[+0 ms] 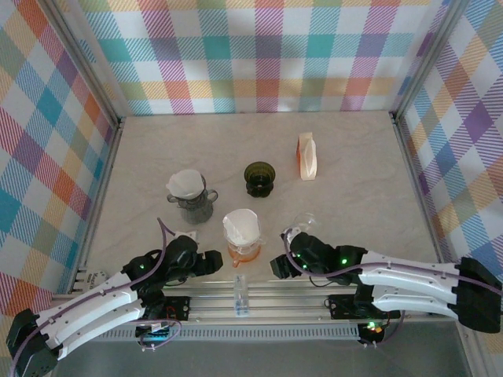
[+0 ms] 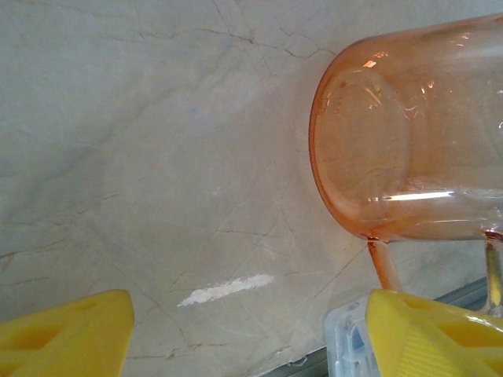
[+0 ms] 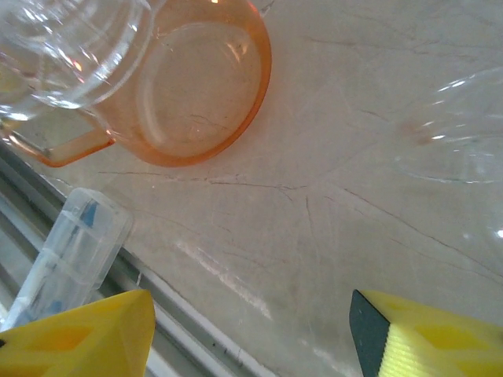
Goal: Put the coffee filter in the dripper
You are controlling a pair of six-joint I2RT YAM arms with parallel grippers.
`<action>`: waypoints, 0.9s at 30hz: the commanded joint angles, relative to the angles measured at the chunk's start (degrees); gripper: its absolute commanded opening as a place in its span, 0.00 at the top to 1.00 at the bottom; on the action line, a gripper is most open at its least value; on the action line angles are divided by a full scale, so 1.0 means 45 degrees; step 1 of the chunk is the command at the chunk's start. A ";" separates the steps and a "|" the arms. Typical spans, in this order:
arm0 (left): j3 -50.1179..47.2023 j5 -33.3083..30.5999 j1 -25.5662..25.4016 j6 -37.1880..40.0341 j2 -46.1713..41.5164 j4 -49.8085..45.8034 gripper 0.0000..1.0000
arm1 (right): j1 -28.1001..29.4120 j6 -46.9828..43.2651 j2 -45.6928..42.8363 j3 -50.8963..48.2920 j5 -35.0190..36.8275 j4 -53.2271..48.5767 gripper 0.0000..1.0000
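Top external: the coffee filter point(image 1: 240, 226) sits in the orange dripper point(image 1: 243, 250) on the bench point(image 1: 354, 188). Both arms reach low and forward, with the left tool point(image 1: 214, 263) and right tool point(image 1: 277, 267) flanking the dripper closely. A careless sideways swing from either could tip it and spill the filter.

Left wrist: the left tool's fingers stand apart over bare bench, gripping nothing. The handle point(image 2: 385, 263) lies just beside one finger and could snag on a lift.

Right wrist: the right tool's fingers are also spread and empty. A clear tube point(image 3: 71, 243) lies near one finger and could be knocked away.
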 commanded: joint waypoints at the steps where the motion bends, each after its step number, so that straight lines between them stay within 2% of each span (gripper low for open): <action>1: -0.0337 0.0434 0.0130 -0.0433 0.0170 0.1595 0.24 | 0.0327 0.0093 0.0608 -0.0678 0.0374 0.3214 0.33; 5: -0.0646 0.0447 0.0135 -0.0642 0.0543 0.2164 0.25 | 0.0515 0.0013 0.1482 -0.1319 0.0507 0.5420 0.33; 14: -0.0699 0.0448 0.0135 -0.0758 0.1880 0.3883 0.32 | 0.0681 0.0082 0.3830 -0.1506 0.0955 0.8649 0.34; 27: -0.0077 -0.0023 0.0212 -0.0875 0.4248 0.5475 0.40 | 0.0667 0.0259 0.5423 -0.1235 0.2075 1.0110 0.36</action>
